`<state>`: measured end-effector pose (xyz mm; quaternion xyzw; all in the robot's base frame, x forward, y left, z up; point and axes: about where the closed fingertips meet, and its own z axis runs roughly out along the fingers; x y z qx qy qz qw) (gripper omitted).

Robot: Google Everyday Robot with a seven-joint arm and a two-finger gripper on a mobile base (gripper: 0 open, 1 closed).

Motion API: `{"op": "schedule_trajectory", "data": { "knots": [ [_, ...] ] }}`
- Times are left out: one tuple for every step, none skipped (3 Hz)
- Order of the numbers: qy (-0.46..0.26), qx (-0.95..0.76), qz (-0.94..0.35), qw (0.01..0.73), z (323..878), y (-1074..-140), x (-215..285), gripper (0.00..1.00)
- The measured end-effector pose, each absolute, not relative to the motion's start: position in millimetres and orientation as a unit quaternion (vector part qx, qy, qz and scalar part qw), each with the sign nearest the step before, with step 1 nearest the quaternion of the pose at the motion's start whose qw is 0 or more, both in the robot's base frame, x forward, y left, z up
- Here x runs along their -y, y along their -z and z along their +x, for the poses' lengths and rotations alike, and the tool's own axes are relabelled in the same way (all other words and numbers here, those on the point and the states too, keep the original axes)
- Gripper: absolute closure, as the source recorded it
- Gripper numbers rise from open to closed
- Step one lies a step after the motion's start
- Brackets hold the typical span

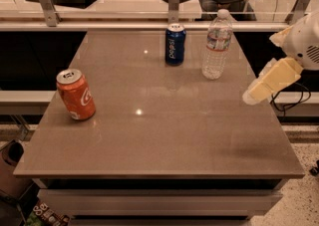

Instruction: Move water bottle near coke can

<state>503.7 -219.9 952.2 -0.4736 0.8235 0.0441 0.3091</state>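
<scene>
The water bottle [217, 46], clear ribbed plastic with a white cap and a white-and-red label, stands upright at the back right of the table. The coke can [76, 95], orange-red with white script and a silver top, stands at the left side, well apart from the bottle. My gripper [255, 92], cream-coloured below a white arm housing, hangs at the table's right edge. It is right of the bottle, nearer the front, and touches nothing.
A dark blue Pepsi can [175, 44] stands just left of the bottle. The grey-brown table [164, 135] has a metal rail with posts [173, 1] behind it. A cable [289, 101] dangles by the arm; floor clutter sits at bottom left.
</scene>
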Motion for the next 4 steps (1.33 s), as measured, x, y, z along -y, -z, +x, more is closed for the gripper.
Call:
{"op": "schedule_trajectory", "data": {
  "knots": [
    [-0.052,-0.831,-0.438,0.338,532,-942,238,0.00],
    [-0.057,-0.833,-0.411,0.367,553,-938,251,0.00],
    [-0.066,-0.830,-0.388,0.395,570,-935,262,0.00],
    [-0.072,-0.824,-0.371,0.422,583,-939,268,0.00]
  ]
}}
